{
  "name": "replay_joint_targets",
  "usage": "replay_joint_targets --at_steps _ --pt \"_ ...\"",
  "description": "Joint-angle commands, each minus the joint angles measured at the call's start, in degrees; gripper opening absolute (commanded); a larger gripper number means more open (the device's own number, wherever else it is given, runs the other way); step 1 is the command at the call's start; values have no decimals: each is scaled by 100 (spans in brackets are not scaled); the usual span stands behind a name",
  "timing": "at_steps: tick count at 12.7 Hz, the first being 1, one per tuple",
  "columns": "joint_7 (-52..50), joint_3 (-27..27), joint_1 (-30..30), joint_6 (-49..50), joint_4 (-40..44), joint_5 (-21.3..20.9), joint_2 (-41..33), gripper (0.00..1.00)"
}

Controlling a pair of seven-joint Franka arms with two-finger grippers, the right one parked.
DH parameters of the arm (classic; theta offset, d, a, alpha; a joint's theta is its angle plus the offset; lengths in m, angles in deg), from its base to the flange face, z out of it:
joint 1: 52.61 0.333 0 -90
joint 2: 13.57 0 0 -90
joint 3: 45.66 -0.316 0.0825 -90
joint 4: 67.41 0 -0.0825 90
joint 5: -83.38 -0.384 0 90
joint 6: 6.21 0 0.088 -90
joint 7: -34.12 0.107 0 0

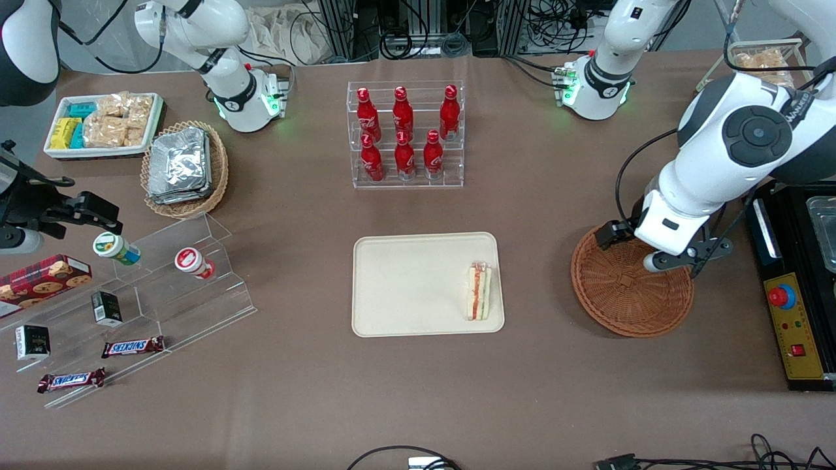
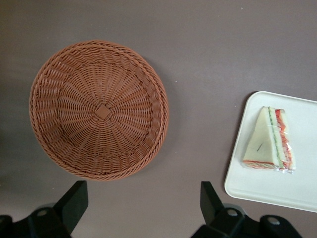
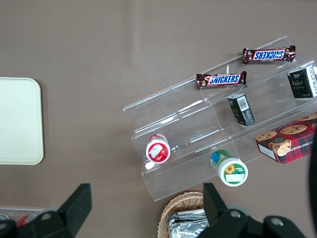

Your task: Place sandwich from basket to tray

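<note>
While the sandwich [image 1: 479,292] lies flat on the tray [image 1: 405,287], close to the rim at the working arm's end, the basket [image 1: 620,294] is seen holding nothing, its woven floor fully exposed in the left wrist view [image 2: 101,111]. In that same view the sandwich [image 2: 270,141] is shown as a pale wedge with orange-red and green layers along one edge, resting on the tray [image 2: 292,191], which is set apart from the basket by a strip of brown table [image 2: 198,74].

Nearest the front camera, two Snickers bars [image 1: 132,346] are laid on a clear stepped display [image 1: 196,287] toward the parked arm's end of the table, together with small dark cartons [image 1: 106,308], two small tubs [image 1: 116,249] and a red cookie box [image 1: 42,277].

Level with the tray, the gripper [image 1: 679,260] is held above the basket, over the part of the rim farther from the front camera; its fingers [image 2: 74,201] are spread wide apart with nothing between them.

Farther from the camera, a clear rack of red bottles [image 1: 405,134] is placed above the tray's position. Toward the parked arm's end, a lighter wicker basket of foil packs [image 1: 185,166] is set, and a white bin of snack packs [image 1: 104,124] is found farther still.
</note>
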Motion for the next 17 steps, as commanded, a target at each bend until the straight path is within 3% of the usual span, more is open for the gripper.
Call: replay_joint_targets --at_steps 1,4,6,8,10,13,17 --pt "200 -1076 -903 121 85 -31 -211 100" --pt "656 -2254 -1889 182 575 214 -475 100" --pt "1724 -3893 -2959 577 1155 1203 -983 100" --pt "2571 -5434 -3962 570 1001 2066 -1703 100" --pt "3282 -6421 -4676 604 624 2350 -2196 100" --pt "3664 -6960 -5327 692 393 2369 -2410 100" --pt "3761 -6751 -5373 885 971 2351 -1857 100"
